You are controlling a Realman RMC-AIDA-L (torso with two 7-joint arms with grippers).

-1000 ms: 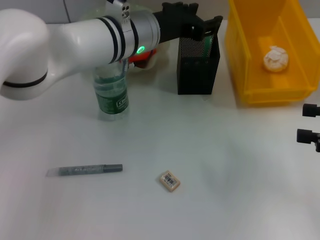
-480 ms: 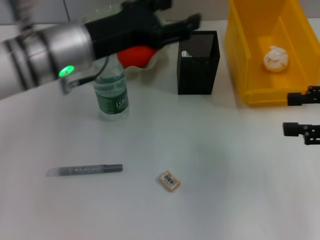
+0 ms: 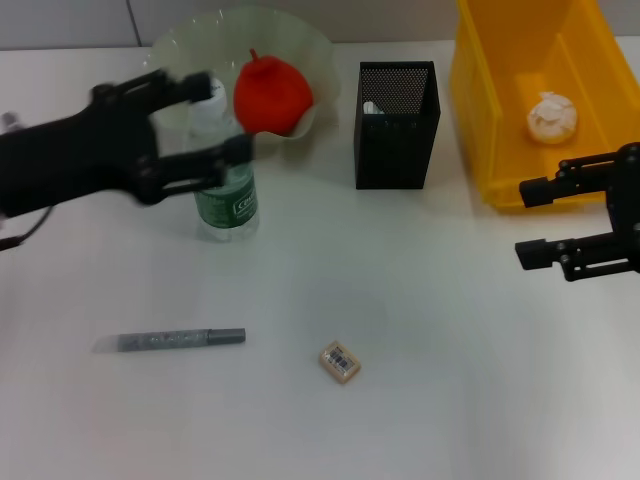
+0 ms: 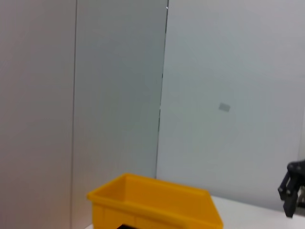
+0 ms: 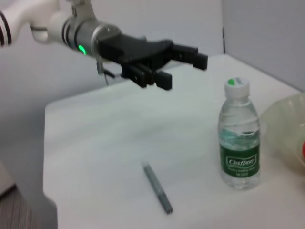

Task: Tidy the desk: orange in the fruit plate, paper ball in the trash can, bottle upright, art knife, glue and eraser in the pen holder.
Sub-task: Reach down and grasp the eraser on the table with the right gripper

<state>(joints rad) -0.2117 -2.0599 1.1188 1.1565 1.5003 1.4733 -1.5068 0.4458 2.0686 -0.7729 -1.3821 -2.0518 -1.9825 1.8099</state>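
Since the earlier frames, the left end effector has pulled back from above the pen holder toward 9 o'clock and now hangs in front of the bottle, its fingers spread wide and holding nothing. The right end effector has come in from the 3 o'clock edge and hovers over the surface just below the trash can, its fingers also wide apart and empty.

The bottle stands upright with its cap on, at about 10 o'clock on the surface. The orange lies in the fruit plate at 11 o'clock, just behind the bottle. The black mesh pen holder stands at 12 o'clock, something pale showing inside it. The paper ball rests in the yellow trash can at 2 o'clock. The art knife lies flat at 8 o'clock, and the eraser lies near 6 o'clock, well apart from it.

The right wrist view shows the left end effector spread wide above the surface, with the bottle and art knife nearer.
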